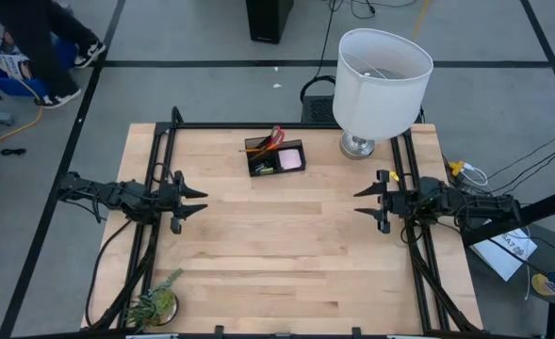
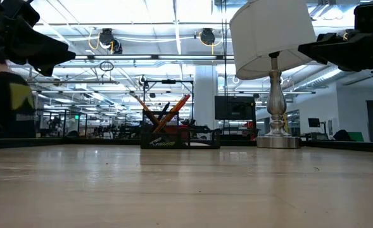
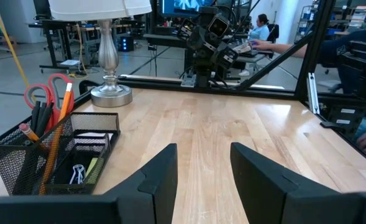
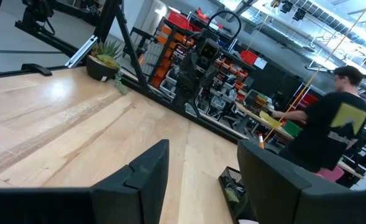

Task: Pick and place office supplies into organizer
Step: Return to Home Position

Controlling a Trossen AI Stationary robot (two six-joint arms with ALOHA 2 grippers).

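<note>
Here the left end effector [image 1: 204,201] and right end effector [image 1: 357,201] gape empty; the organizer [image 3: 21,168] half-hides its contents.

Read the clock from the middle of the table [image 1: 277,254], with 12 at the far edge in the high view. You have bare wood across the centre and from 4 round to 7. The organizer [image 1: 251,171] sits at 12, office supplies [image 1: 275,141] poking above its rim. The lamp [image 1: 383,80] stands at 1, its shade overhanging. The plant [image 1: 155,301] fills the 8 corner. The left gripper [image 1: 204,201] hangs at 9 and the right gripper [image 1: 357,201] at 3, with a wide lane between them.
</note>
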